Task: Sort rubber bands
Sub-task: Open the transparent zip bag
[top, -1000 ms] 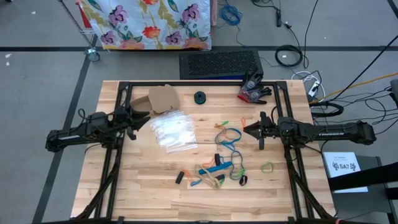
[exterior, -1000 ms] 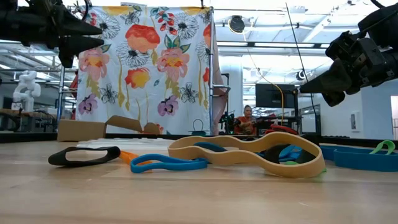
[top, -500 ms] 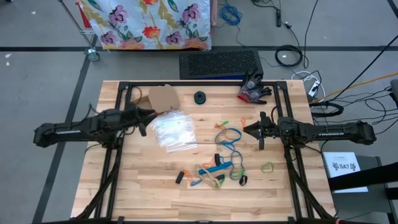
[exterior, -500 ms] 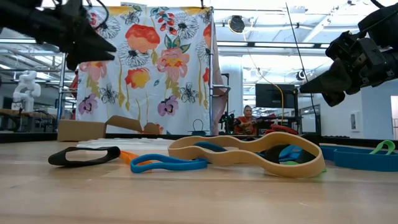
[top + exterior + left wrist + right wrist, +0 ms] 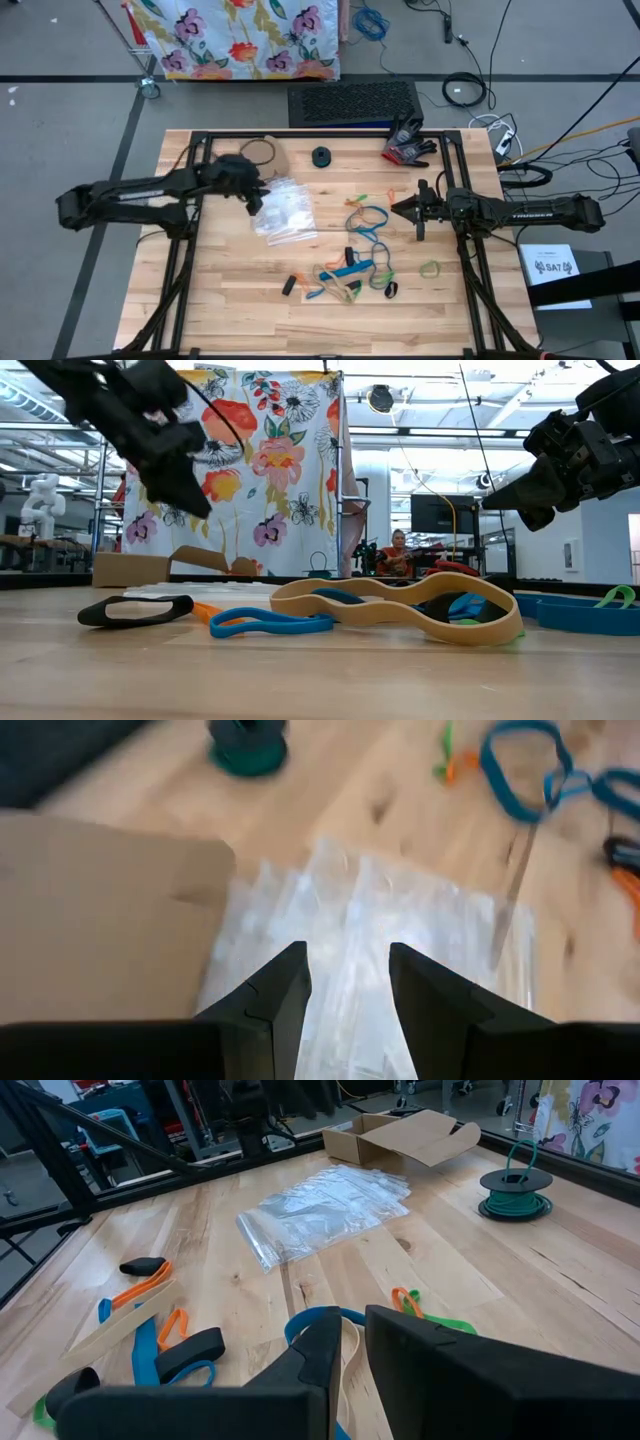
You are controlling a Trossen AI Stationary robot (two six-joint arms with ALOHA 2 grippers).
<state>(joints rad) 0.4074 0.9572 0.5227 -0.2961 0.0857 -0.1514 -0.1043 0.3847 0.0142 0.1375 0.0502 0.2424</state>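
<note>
Lighting: bright, even, overhead; shadows soft and short on the table [image 5: 240, 290]. Low view: backlit, ceiling glare, arms in silhouette, near tabletop out of focus. Left wrist view: motion-blurred throughout. Right wrist view: sharp, foreground fingers soft.

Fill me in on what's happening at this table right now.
Two robot arms are set up to sort rubber bands, which lie loose on the wooden table, mostly right of centre. The left gripper hangs open over a pile of clear plastic bags, beside a piece of cardboard, holding nothing. The right gripper waits above the bands with its fingers nearly together and nothing between them. No band looks sorted yet.
</note>
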